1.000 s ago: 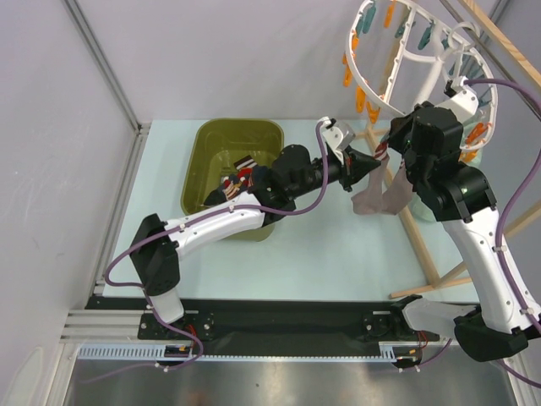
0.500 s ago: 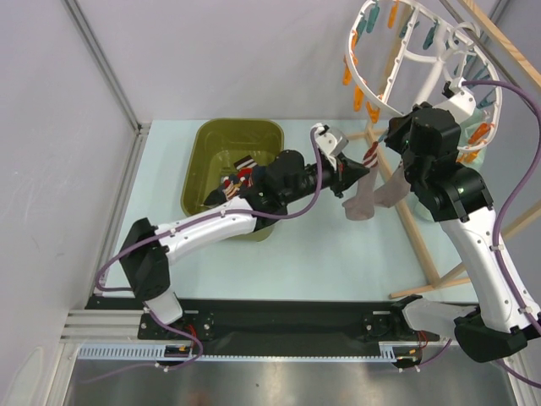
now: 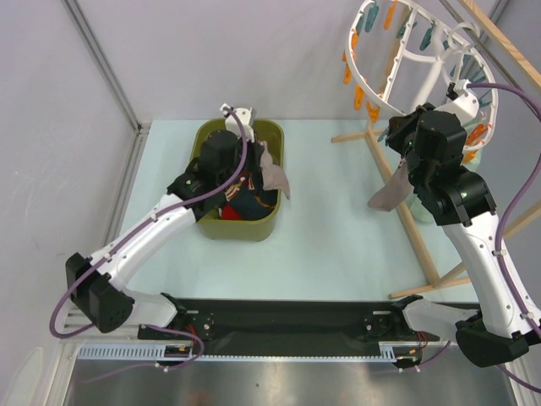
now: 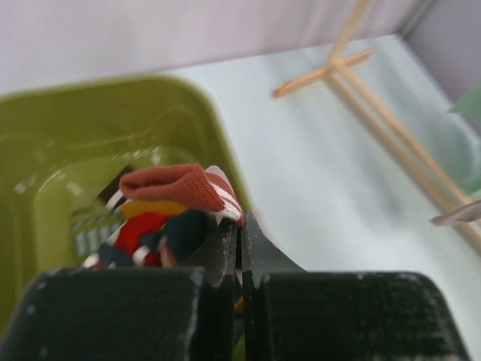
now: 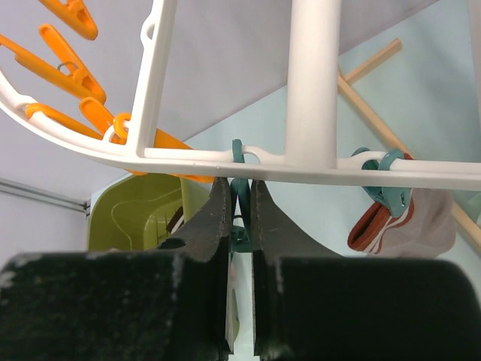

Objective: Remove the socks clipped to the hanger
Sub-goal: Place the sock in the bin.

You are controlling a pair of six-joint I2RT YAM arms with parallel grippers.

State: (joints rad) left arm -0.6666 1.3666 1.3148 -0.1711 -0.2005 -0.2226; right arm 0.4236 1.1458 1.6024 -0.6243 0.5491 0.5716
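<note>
Glossy plastic hanger (image 5: 312, 83), plastic peg (image 5: 239, 192), soft cloth socks (image 4: 176, 184), glossy tub (image 4: 45, 128)

Bare table (image 3: 338, 228) between tub (image 3: 245, 230) and rack (image 3: 425, 254), hanger (image 5: 312, 75) apparently crowding right gripper (image 5: 239, 188)

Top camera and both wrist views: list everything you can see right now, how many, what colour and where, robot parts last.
hanger: one, white, upper right, by the rack
pegs: several, orange and teal, dangling from the hanger
clipped sock: one, grey with rust cuff, hanging from a peg
held sock: one, grey with rust cuff, over the tub
tub socks: several, red, black, yellow, inside the tub
tub: one, olive green, left-centre of the table
wooden rack: one, light wood, right side
table: one, pale blue-green
left gripper: black, shut on the held sock
right gripper: black, shut on the pinched peg, teal, at the hanger rim
</note>
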